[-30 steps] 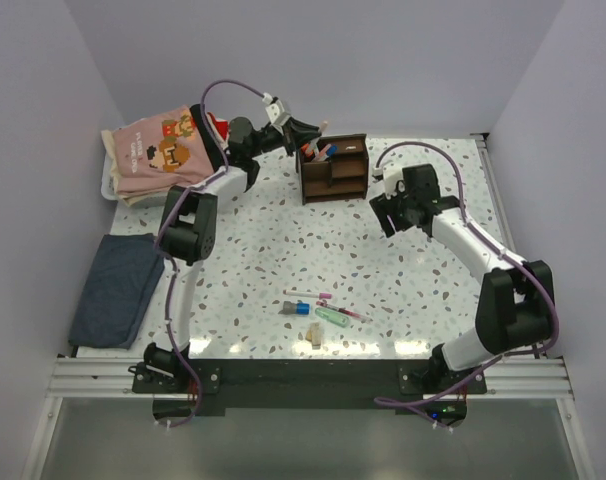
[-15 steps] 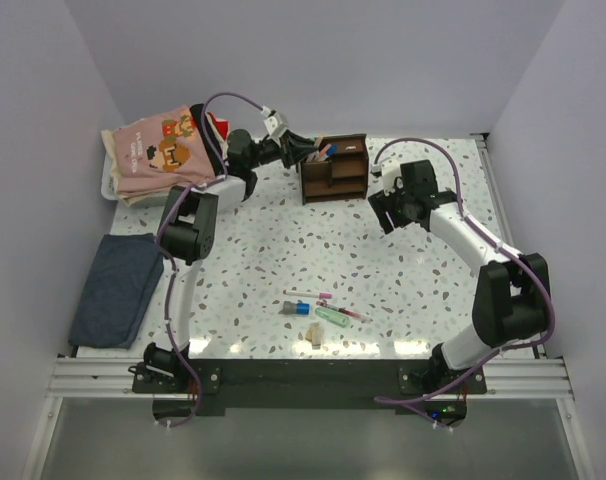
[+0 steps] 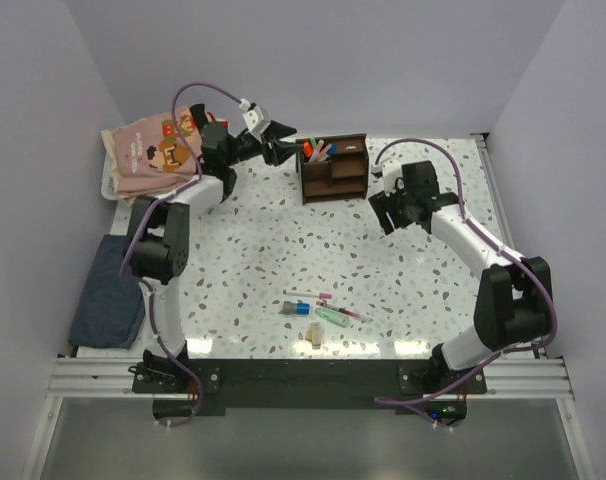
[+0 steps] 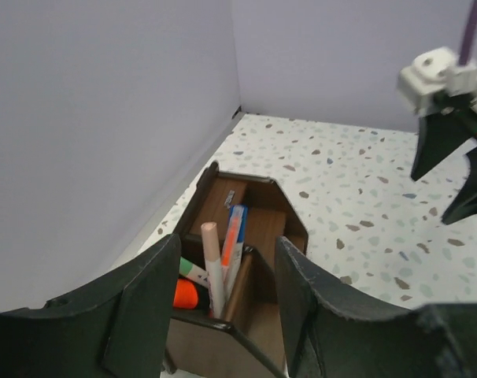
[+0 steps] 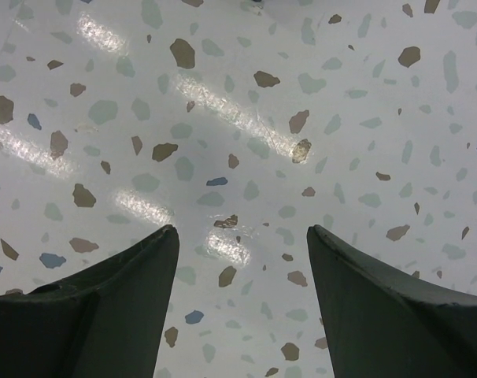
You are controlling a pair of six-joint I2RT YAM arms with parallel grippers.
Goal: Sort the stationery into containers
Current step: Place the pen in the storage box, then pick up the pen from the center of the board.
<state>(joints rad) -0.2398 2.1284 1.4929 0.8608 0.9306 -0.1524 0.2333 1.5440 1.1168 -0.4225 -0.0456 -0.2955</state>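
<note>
The dark brown wooden organizer point(image 3: 335, 168) stands at the back of the table. Its left compartment point(image 4: 223, 303) holds a beige pen point(image 4: 212, 264), an orange and blue pen point(image 4: 234, 235), a green-capped marker point(image 4: 191, 272) and an orange highlighter point(image 4: 186, 295). My left gripper point(image 3: 281, 151) point(image 4: 227, 240) hovers open just left of that compartment, with nothing between its fingers. Several loose pens lie near the front: a pink one point(image 3: 310, 295), a blue-capped one point(image 3: 296, 309), a mint green marker point(image 3: 333, 317) and a beige piece point(image 3: 313, 336). My right gripper point(image 3: 385, 214) point(image 5: 242, 230) is open over bare table, right of the organizer.
A white tray point(image 3: 110, 182) of folded clothes sits at the back left, close behind my left arm. A dark blue folded cloth point(image 3: 111, 290) lies at the left edge. Walls close in the table at the back and on both sides.
My left gripper has opened and drawn back leftward from the organizer, leaving the pens standing in the compartment. The left arm's elbow has swung left. The right arm has hardly moved.
</note>
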